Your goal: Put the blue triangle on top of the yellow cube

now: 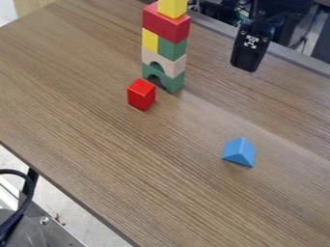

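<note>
The blue triangle rests alone on the wooden table, right of centre and toward the front. At the top edge of the view, a yellow cube sits on top of a tower, its upper part cut off by the edge. Another yellow block stands lower in the same tower, beside a green one. My black gripper hangs at the upper right, to the right of the tower and well behind the blue triangle, apart from both.
Under the top yellow cube, the tower has a long red block, then the yellow and green blocks, a pale arch and a green arch. A loose red block stands just in front. The table's front edge runs diagonally at lower left.
</note>
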Tool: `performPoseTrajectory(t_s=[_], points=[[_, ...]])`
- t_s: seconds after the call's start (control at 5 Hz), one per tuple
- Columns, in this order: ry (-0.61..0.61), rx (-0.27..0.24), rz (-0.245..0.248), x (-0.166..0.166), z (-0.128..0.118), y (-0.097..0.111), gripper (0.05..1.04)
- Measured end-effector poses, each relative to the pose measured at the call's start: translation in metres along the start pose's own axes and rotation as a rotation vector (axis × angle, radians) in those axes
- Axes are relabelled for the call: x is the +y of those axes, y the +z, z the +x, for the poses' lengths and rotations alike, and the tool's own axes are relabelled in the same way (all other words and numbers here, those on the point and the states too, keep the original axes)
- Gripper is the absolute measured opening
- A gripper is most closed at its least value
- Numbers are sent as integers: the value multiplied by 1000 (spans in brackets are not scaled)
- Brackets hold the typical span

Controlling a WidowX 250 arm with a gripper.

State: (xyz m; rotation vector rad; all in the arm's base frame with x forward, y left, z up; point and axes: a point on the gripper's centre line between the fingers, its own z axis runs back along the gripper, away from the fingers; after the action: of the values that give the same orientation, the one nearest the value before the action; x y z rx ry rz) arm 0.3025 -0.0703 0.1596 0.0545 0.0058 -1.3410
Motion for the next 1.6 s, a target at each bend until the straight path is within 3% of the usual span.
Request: performPoseTrajectory(t_s=[0.2, 1.0, 1.6], points=[[-2, 18, -37, -2, 0, -13, 999], [176, -14, -15, -11, 8, -48, 999], [167, -29, -46, -16, 20, -72, 999]])
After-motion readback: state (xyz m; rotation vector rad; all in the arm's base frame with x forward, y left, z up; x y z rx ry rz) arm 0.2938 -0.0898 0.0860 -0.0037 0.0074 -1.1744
